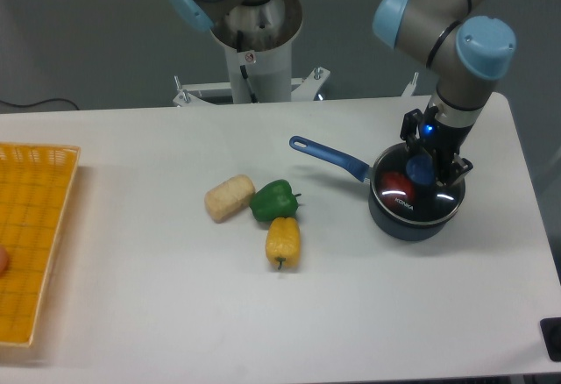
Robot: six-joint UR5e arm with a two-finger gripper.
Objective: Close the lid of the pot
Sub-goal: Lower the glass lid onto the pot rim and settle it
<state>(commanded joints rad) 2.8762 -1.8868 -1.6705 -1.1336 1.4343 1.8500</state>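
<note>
Now the pot [414,222] sits on the white table [140,314] near its right edge, its long blue handle [329,156] pointing toward the back left. On top of it rests the lid [415,194], its metal rim roughly matching the pot's rim, with small white lettering showing near the lid's left front edge and something red visible through the glass on the left side. The gripper [424,170] comes straight down from the arm above and its two dark fingers stand on either side of the blue knob [420,170] at the lid's centre, pinching it as far as the view shows. Toward the middle of the table, well apart from the pot, three vegetables lie close together: a pale corn cob [229,197], a green pepper [274,200] just beside it to the right, and a yellow pepper [282,242] just in front of the green one. At the left edge of the table lies an orange-yellow basket [31,235].
</note>
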